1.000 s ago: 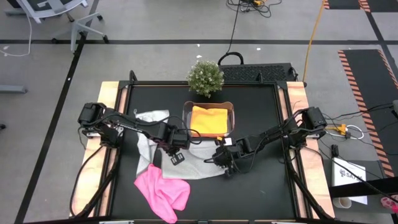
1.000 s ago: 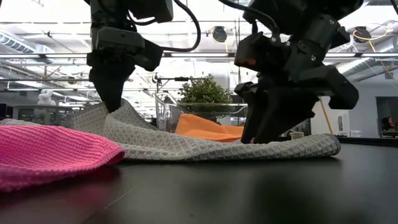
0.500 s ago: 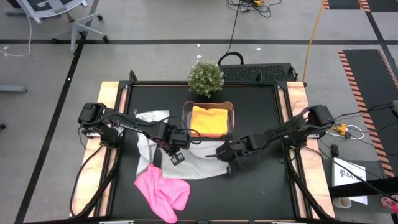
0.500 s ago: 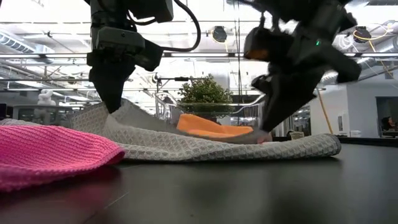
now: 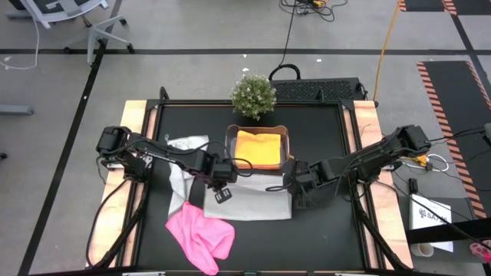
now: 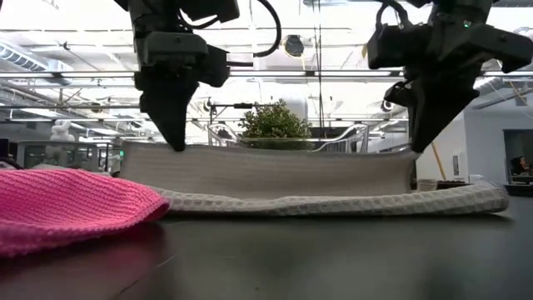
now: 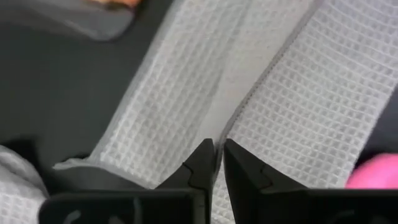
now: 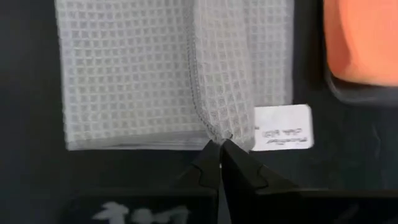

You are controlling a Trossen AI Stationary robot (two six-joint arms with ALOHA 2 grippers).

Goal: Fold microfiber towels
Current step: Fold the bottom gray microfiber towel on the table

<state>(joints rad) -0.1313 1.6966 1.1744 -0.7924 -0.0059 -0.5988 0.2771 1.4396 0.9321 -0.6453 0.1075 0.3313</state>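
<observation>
A light grey waffle towel (image 5: 249, 201) lies at the table's middle, with one edge raised between my two grippers. My left gripper (image 5: 218, 186) is shut on that edge at its left end, my right gripper (image 5: 294, 184) at its right end. The towel's near part (image 6: 333, 202) rests on the table. A pink towel (image 5: 201, 234) lies crumpled at the near left. A second grey towel (image 5: 184, 152) lies behind my left arm. An orange towel (image 5: 258, 147) lies folded in the clear tub. My left gripper pinches the grey towel's hemmed edge (image 7: 231, 127) between its two fingers, coming from above and pointing steeply down. That end is lifted off the table (image 6: 166, 154). My right gripper pinches the hemmed edge (image 8: 214, 132) beside the white label (image 8: 283, 127), from above, fingers pointing down. The edge runs taut and level (image 6: 275, 152) between both grippers, with the cloth hanging below it down to the table.
The clear tub (image 5: 230, 142) stands just beyond the towel, and a small potted plant (image 5: 253, 93) stands at the far edge. Bare black tabletop lies at the right (image 5: 322, 138) and the near right.
My right gripper has shut on the grey towel's edge, risen and gone toward the table's right edge. The slack, rumpled cloth has been drawn out: its held edge now stands lifted and taut between both grippers, and the towel reaches farther right.
</observation>
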